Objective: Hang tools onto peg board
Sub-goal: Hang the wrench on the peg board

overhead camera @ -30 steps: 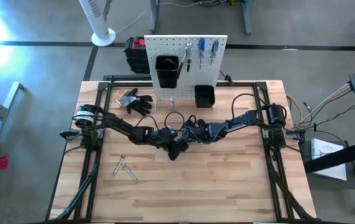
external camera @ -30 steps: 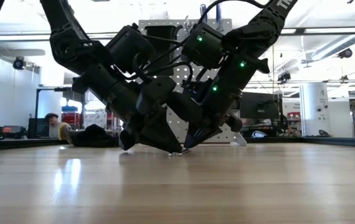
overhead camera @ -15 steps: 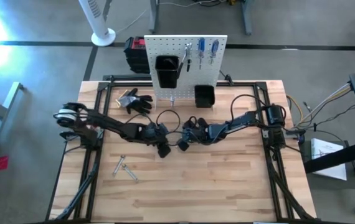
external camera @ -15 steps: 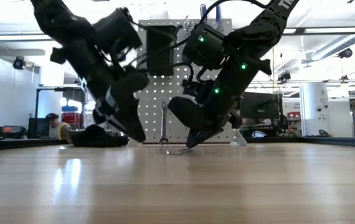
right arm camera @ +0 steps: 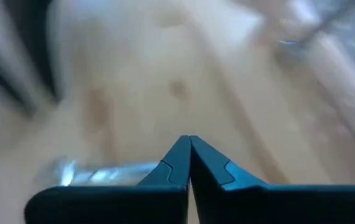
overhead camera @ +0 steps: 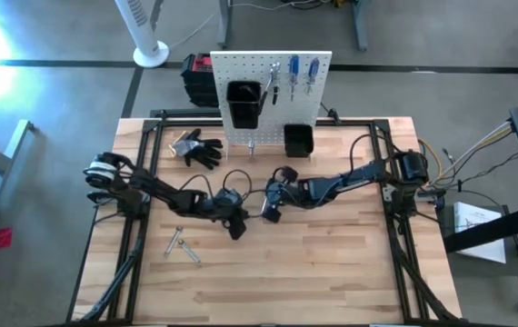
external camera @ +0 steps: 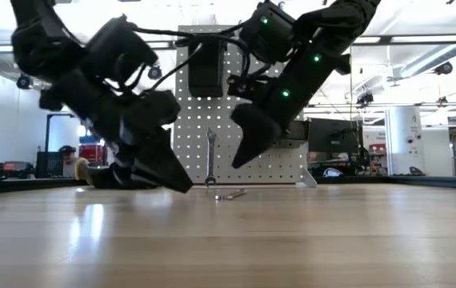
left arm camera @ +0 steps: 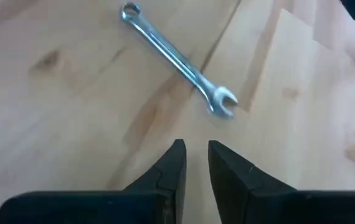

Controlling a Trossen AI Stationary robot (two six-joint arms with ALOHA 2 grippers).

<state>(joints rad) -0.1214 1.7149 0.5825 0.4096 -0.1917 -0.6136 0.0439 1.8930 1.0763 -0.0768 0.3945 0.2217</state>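
Silver wrench (left arm camera: pixel 176 57) flat on wood, just ahead of left gripper (left arm camera: pixel 194 155).
Jaws narrow, empty; right gripper (right arm camera: pixel 189 152) shut, nearby. Widen, straddle shank squarely, then close.

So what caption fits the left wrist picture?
Left gripper, fingers slightly apart, hovers near a silver wrench lying on the wooden table.

No legible text or labels
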